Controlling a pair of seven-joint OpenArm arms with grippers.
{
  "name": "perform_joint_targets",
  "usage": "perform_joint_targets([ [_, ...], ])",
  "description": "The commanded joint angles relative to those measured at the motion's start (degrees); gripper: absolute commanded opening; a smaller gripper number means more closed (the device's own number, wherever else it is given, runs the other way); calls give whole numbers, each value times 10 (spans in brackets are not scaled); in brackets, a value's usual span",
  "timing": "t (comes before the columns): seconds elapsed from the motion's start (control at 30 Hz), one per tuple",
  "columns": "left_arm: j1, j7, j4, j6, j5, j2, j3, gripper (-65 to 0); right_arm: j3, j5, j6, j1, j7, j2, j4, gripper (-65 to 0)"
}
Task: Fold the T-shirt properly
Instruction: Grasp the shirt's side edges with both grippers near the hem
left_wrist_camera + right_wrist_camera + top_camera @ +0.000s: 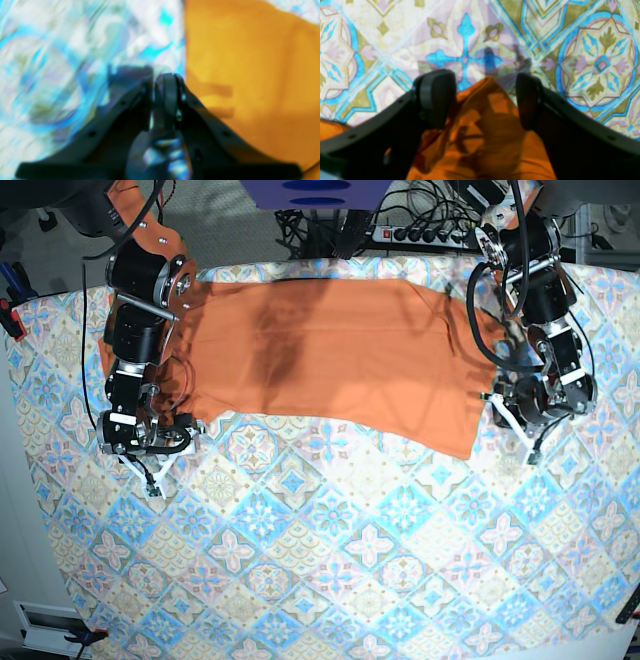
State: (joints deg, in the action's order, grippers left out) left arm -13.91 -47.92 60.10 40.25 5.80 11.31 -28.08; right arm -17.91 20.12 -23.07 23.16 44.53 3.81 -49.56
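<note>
One T-shirt (330,360), plain orange, lies spread across the far half of the tabletop (330,580), long side running along the far edge. It looks like a broad band w/ a straight near edge, maybe one fold already in, but can't tell for sure from the base view. No compact folded shape yet, so I'd judge the task early: most folds left, both ends yet to be brought in.

Left claw (163,82) sits at the shirt's end toward the right-hand edge of the tabletop as the base view shows it. Its fingers are pressed nearly together, only a thin gap. In the left wrist view the shirt's edge runs just beside the fingertips and the orange lies to one side; view is blurred, so can't tell if any fabric is actually pinched. Clenched, but on what, unclear.

Right claw (485,100) is at the opposite end, near the left-hand edge in the base view. Fingers spread wide, released. A rumpled point of orange fabric sits between the two pads, not gripped; pads stand clear on either side. Tile-patterned cloth (595,62) covering the tabletop shows just beyond the tips.
</note>
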Motion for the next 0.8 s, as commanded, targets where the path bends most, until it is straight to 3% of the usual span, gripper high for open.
perform_joint_targets([
  [0.0,-13,8,22,-2,-8,9,-8,-489,1,18,10,2,10,3,1,-247],
  [0.17,-15,8,53,-2,-8,8,-63,-287,1,18,10,2,10,3,1,-247],
  [0.23,-15,8,53,-2,-8,10,-70,-252,1,18,10,2,10,3,1,-247],
  [0.43,-18,8,43,-2,-14,7,-41,-259,1,18,10,2,10,3,1,-247],
  [0.57,-31,8,-11,-2,-88,15,-1,-261,1,18,10,2,10,3,1,-247],
  [0.77,-76,26,-143,-2,-182,61,55,-261,1,18,10,1,11,3,1,-247],
])
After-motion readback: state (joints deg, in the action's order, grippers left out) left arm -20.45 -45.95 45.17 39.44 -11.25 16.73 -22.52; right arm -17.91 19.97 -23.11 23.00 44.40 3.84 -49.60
